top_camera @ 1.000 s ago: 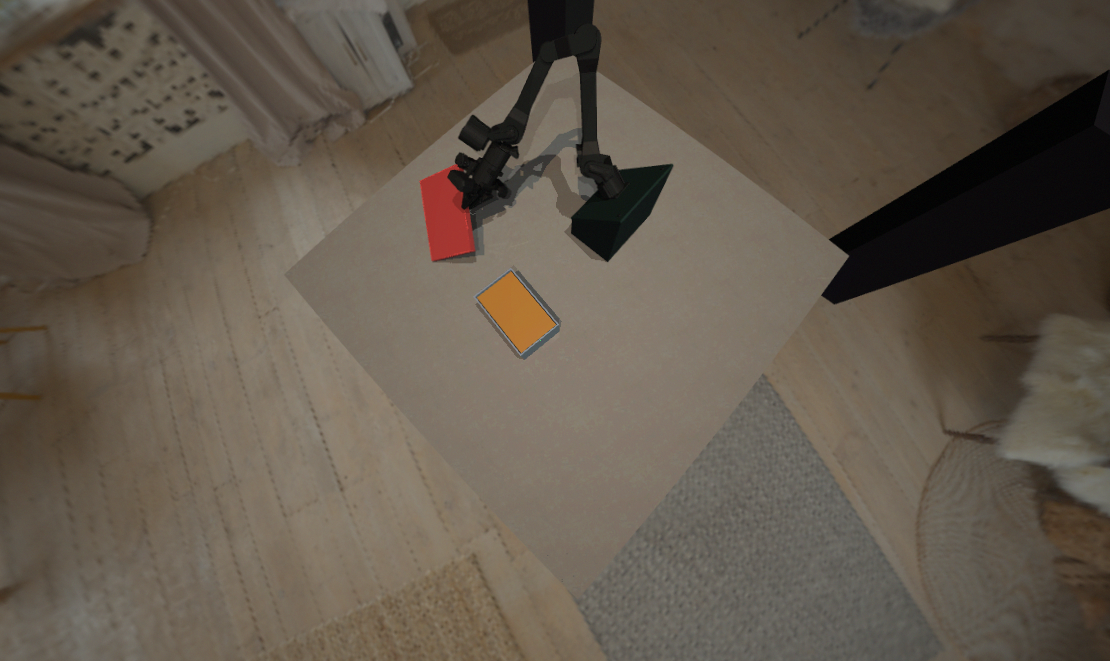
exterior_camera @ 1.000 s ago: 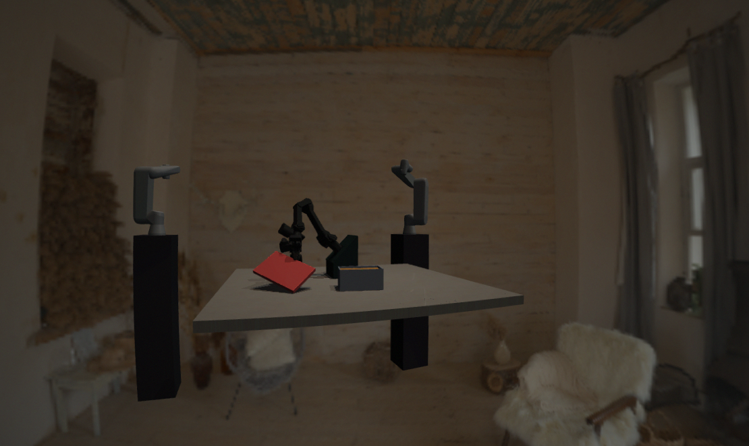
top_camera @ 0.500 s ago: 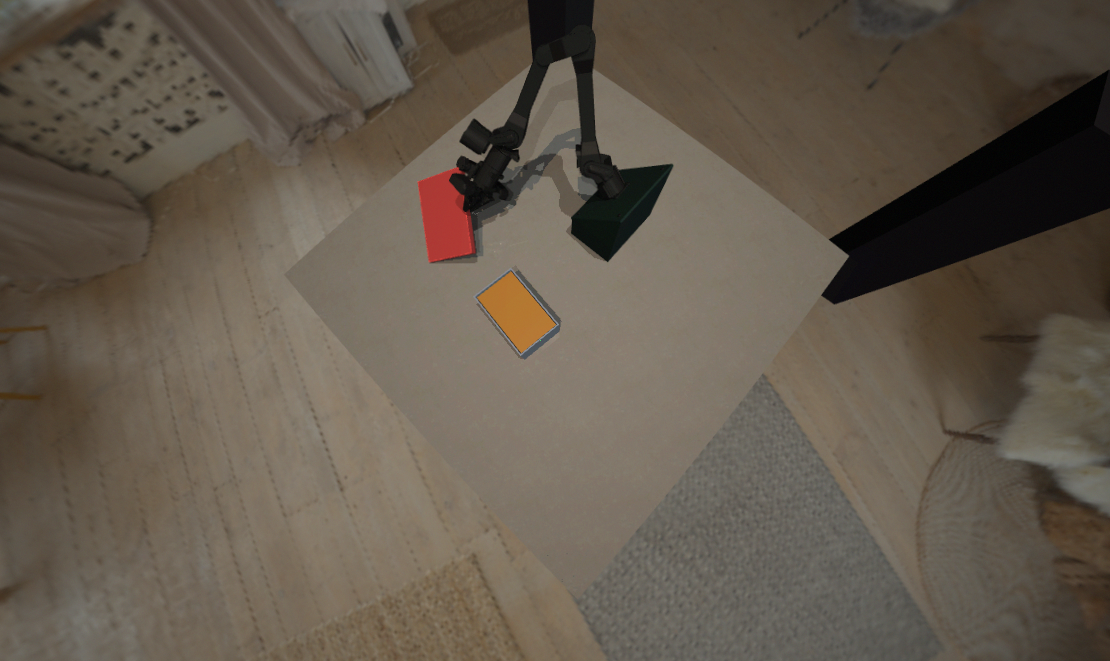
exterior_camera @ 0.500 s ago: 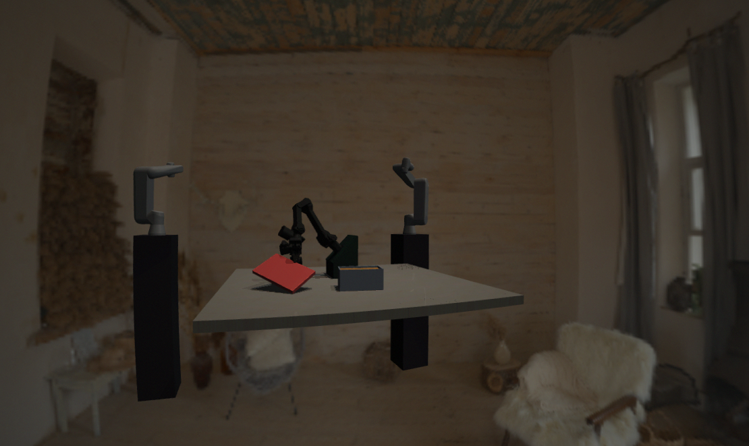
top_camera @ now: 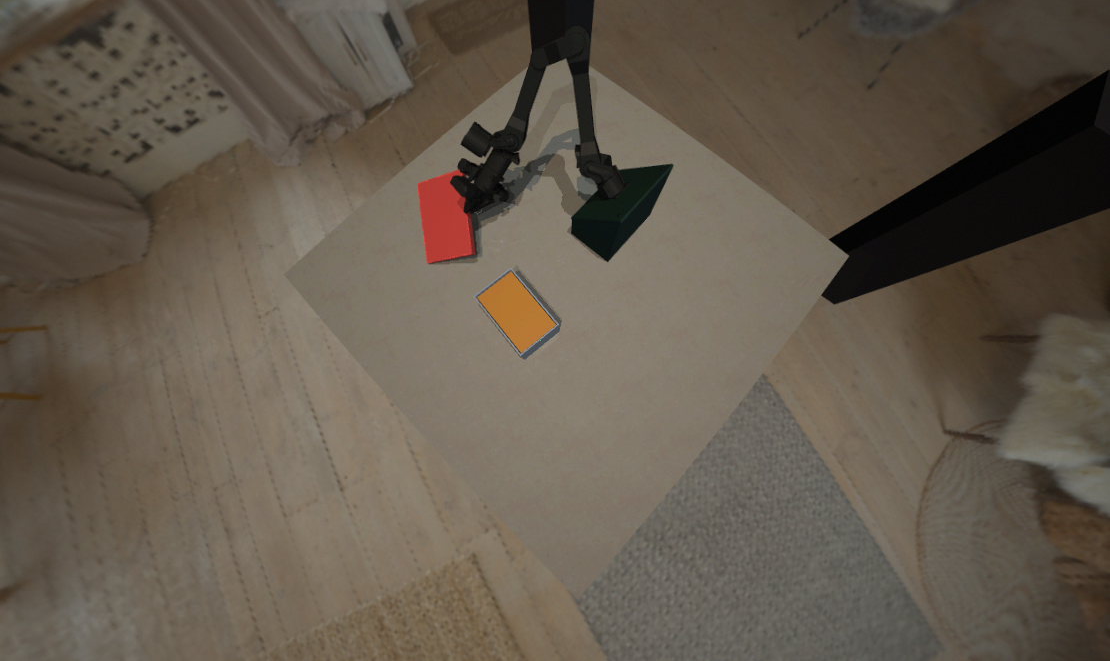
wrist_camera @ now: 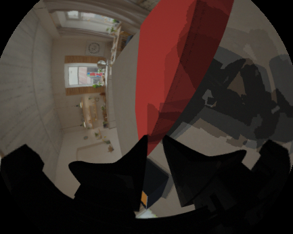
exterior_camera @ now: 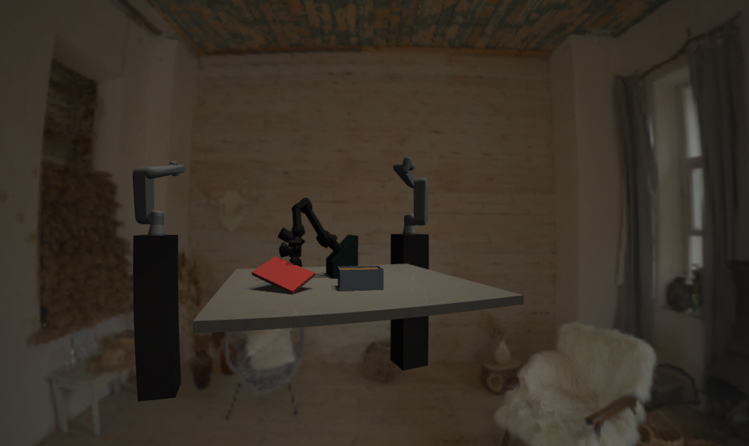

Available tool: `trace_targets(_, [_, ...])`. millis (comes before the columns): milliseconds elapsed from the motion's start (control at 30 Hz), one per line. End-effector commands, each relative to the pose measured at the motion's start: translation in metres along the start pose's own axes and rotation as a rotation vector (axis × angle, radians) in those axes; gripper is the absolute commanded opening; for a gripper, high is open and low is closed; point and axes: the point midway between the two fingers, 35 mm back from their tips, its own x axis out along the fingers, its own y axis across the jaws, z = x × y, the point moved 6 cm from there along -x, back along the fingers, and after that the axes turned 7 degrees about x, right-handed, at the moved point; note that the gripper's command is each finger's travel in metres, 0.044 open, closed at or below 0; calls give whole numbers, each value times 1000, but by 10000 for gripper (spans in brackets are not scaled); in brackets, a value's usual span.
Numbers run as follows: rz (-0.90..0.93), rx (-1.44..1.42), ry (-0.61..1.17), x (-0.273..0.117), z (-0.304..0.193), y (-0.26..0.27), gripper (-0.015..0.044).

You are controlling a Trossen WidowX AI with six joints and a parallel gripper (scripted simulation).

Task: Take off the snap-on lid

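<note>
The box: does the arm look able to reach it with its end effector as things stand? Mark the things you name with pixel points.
Probably, but not to grip it yet. The box point(top_camera: 517, 314) point(exterior_camera: 360, 279) stands near the end effector point(top_camera: 468, 205) point(wrist_camera: 155, 136), with nothing between them in the top view; the tilted red lid point(top_camera: 446, 222) point(exterior_camera: 283, 275) point(wrist_camera: 160, 67) fills the fingers.

No readable text, labels or numbers — not on anything shown.

The red lid point(exterior_camera: 283, 275) tilts over the table point(exterior_camera: 353, 310), one corner low, near the grey box point(exterior_camera: 360, 279). The box stands upright, orange showing at its top. Behind the lid, the black arm point(exterior_camera: 313, 218) reaches down from the dark green stand point(exterior_camera: 343, 258); its gripper is partly hidden by the lid. Two grey arms point(exterior_camera: 144, 193) point(exterior_camera: 420, 201) stand on black pillars point(exterior_camera: 156, 314) point(exterior_camera: 409, 342).
</note>
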Motion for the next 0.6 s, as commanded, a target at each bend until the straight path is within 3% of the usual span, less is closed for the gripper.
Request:
trace_targets(0, [-20, -3, 1, 4, -1, -7, 0])
trace_targets(567, [-20, -4, 1, 12, 0, -17, 0])
